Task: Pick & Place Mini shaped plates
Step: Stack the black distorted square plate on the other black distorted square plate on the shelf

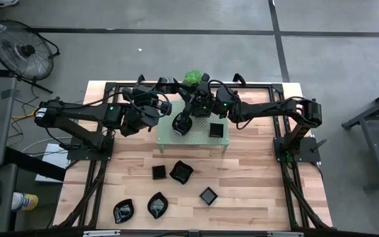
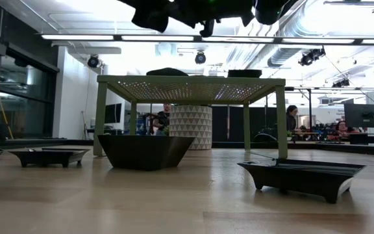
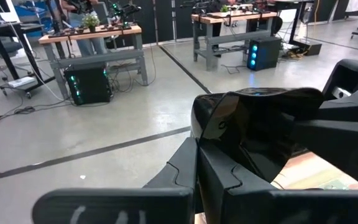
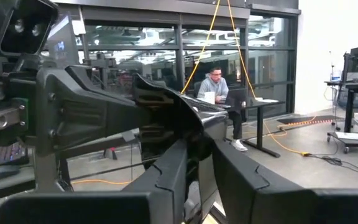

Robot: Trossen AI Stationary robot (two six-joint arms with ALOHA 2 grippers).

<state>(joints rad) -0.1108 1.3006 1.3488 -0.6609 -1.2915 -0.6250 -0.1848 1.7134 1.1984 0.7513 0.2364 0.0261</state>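
Left jaws pinch and right jaws close on one plate (image 3: pixel 260 134) above rack (image 1: pixel 219 139).

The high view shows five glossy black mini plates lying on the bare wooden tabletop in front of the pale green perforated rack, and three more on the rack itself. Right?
Not quite. In the high view the pale green perforated rack carries two glossy black mini plates, not three. Five on the wooden tabletop is correct.

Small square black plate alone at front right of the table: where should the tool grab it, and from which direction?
Take the square plate by one raised rim edge, coming straight down from above. It sits flat and upright on the table, with clear wood around it, so one finger can probably go inside the well and one outside the wall.
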